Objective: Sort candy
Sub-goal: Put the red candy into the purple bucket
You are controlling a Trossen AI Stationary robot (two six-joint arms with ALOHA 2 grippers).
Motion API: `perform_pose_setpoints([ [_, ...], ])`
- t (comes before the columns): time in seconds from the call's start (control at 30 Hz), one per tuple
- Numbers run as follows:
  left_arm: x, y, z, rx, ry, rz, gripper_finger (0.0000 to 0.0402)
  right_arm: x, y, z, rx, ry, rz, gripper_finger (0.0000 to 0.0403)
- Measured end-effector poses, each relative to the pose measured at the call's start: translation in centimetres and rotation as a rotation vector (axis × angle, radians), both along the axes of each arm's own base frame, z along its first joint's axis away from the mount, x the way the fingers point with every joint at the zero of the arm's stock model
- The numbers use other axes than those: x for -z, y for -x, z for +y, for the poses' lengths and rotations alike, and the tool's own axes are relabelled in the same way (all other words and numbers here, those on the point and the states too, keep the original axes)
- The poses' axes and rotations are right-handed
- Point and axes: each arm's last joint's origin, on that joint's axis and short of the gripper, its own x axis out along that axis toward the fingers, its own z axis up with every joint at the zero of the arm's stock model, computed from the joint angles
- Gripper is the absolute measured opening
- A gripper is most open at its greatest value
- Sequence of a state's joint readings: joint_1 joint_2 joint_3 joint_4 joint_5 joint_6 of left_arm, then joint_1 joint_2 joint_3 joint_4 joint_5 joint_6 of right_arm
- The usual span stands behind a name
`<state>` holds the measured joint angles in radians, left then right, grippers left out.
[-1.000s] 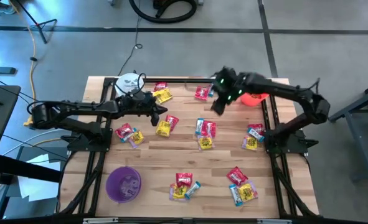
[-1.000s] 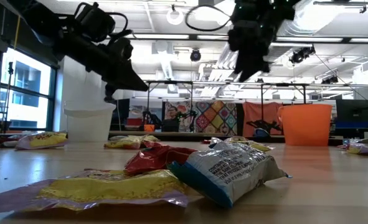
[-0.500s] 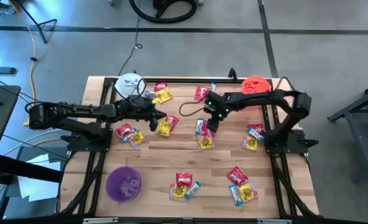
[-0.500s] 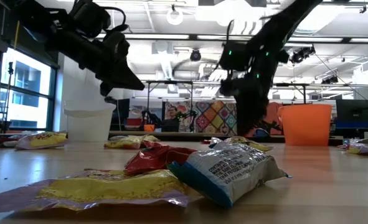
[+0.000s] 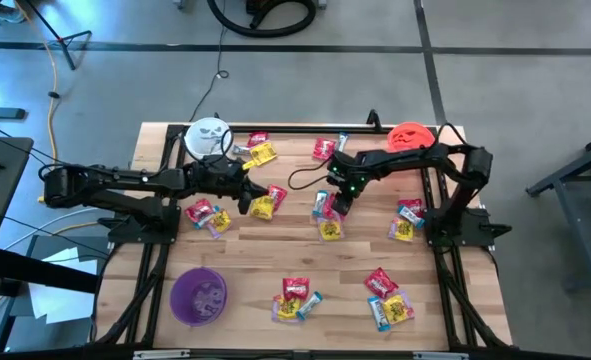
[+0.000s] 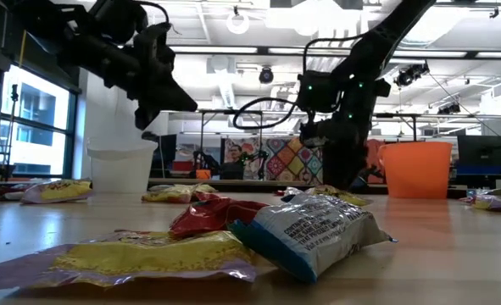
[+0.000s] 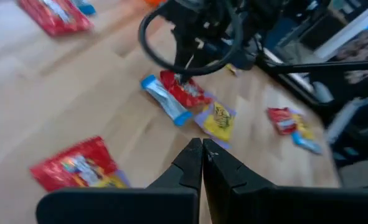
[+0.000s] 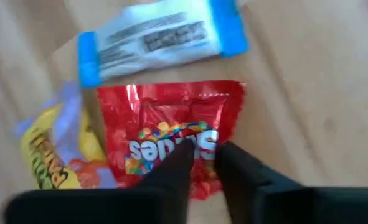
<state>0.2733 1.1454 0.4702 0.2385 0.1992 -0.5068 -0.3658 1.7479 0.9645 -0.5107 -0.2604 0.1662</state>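
Wrapped candy in red, yellow and light blue lies scattered on the wooden table (image 5: 245, 270). At the table's middle, a red packet (image 8: 171, 134) lies between a light-blue one (image 8: 159, 37) and a yellow one (image 8: 43, 155). My right gripper (image 8: 203, 155) (image 5: 333, 204) has come down onto this red packet and is closing on it. My left gripper (image 7: 202, 149) (image 5: 253, 192) hangs shut above the table with nothing between its fingers, beside a yellow candy (image 5: 265, 206). My right gripper is closing its two fingers about the red packet, at the middle of the short edge nearest the gripper (image 8: 202, 144). The fingers slant steeply down from above. The packet lies flat on the table, one side lapping the yellow packet.
A white bucket (image 5: 208, 135) stands at the far left, an orange bucket (image 5: 410, 137) at the far right and a purple bucket (image 5: 198, 296) at the near left. More candy lies in groups near the front edge (image 5: 295, 296) and right edge (image 5: 407, 220).
My right gripper has swung from high beside the orange bucket toward the table's middle and dropped steeply onto the candy cluster there. It has stayed low over the last half second. My left gripper has rolled a little at the wrist.
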Motion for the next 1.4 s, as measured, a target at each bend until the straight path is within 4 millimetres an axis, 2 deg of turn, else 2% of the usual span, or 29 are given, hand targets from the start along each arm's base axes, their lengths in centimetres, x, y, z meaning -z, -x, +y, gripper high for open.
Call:
perform_pose_setpoints([
  [0.07,0.0,0.0,0.0,-0.016,0.068,-0.009,0.0,-0.9,0.1,0.1,0.018,-0.001,-0.028,0.0019],
  [0.1,-0.1,0.0,0.0,-0.03,0.1,-0.013,0.0001,-1.4,0.2,0.2,0.029,0.003,-0.046,0.0011],
  [0.3,-0.4,-0.3,0.1,-0.071,0.19,-0.068,0.0024,-5.5,0.1,1.4,0.099,0.055,-0.214,0.0026],
  [0.43,-0.9,-0.8,0.0,-0.062,0.26,-0.142,0.0065,-8.4,-0.8,3.1,0.078,0.165,-0.409,0.0012],
  [0.53,-0.7,-1.4,-0.2,-0.046,0.316,-0.154,0.01,-9.5,-1.5,4.4,0.061,0.24,-0.515,0.0004],
  [0.73,-0.9,-3.6,-0.1,-0.028,0.356,-0.124,0.0154,-10.2,-2.5,6.5,0.047,0.379,-0.591,0.0004],
  [0.93,-1.2,-5.7,0.4,-0.028,0.375,-0.121,0.0178,-10.2,-2.6,7.4,0.02,0.432,-0.587,0.0004],
  [1.23,-1.6,-9.2,1.3,0.059,0.355,-0.114,0.0178,-10.3,-2.6,7.5,-0.01,0.451,-0.591,0.0004],
  [1.4,-1.4,-10.3,1.5,0.085,0.344,-0.078,0.0146,-10.2,-2.6,7.5,-0.012,0.449,-0.589,0.0004],
])
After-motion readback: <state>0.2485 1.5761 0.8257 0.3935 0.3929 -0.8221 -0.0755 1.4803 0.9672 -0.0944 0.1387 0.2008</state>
